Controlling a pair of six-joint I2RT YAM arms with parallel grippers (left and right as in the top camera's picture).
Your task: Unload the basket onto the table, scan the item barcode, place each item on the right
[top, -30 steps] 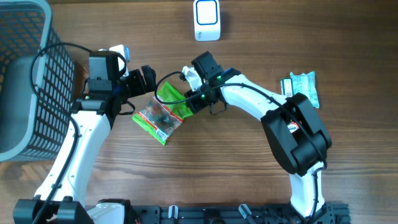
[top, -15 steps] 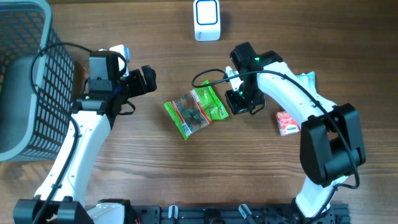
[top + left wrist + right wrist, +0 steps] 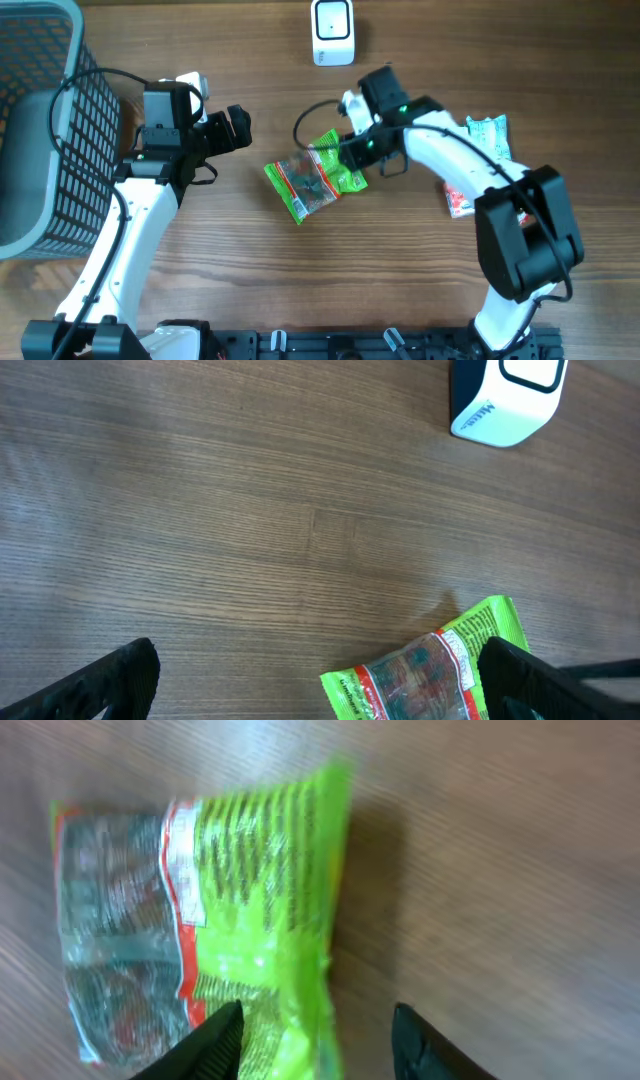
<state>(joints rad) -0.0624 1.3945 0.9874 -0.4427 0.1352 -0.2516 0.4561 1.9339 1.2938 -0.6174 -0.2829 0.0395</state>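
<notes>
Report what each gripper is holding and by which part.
Nothing is held. The left gripper is open and empty; the right gripper stands open over the green end of the snack packet.

Green snack bag point(image 3: 312, 180), red-edged clear window; white scanner point(image 3: 332, 32).

A grey mesh basket point(image 3: 85, 150) stands at the table's point(image 3: 330, 270) left; a mint packet point(image 3: 490, 135) and red packet point(image 3: 458, 200) lie right.

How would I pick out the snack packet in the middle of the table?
On the wooden table, start at the white scanner by the far edge and come towards the middle. Lying flat there is the only bright green packet, with a clear window; the pale packet and small red packet sit further right.
</notes>
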